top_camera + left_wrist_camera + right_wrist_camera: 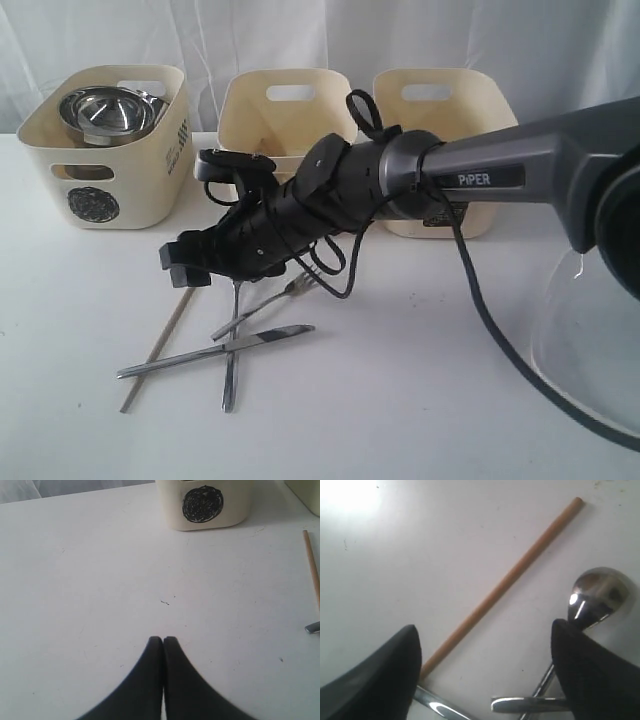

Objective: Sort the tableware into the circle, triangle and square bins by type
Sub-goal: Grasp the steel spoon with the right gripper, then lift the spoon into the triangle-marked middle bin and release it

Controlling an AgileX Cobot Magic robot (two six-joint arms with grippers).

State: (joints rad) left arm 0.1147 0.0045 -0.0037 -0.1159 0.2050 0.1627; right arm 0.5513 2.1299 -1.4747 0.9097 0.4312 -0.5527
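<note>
My right gripper (pixel 180 267) reaches across to the left and hovers low over loose cutlery, open and empty (pixel 485 632). Between and beyond its fingers lie a wooden chopstick (pixel 505 582) (pixel 160 343), a spoon (pixel 600 592) (pixel 231 350) and a knife (pixel 530 703) (pixel 215 351). A fork (pixel 265 303) lies partly under the arm. The circle bin (pixel 93 205) (pixel 202 502) at the back left holds a steel bowl (pixel 100 110). Two more cream bins (pixel 275 110) (pixel 440 105) stand behind the arm, their marks hidden. My left gripper (pixel 163 640) is shut and empty above bare table.
A clear plastic dome (pixel 590 340) sits at the right edge of the exterior view. The right arm's cable (pixel 470 290) hangs down to the table. A white curtain hangs behind the bins. The left arm does not show in the exterior view.
</note>
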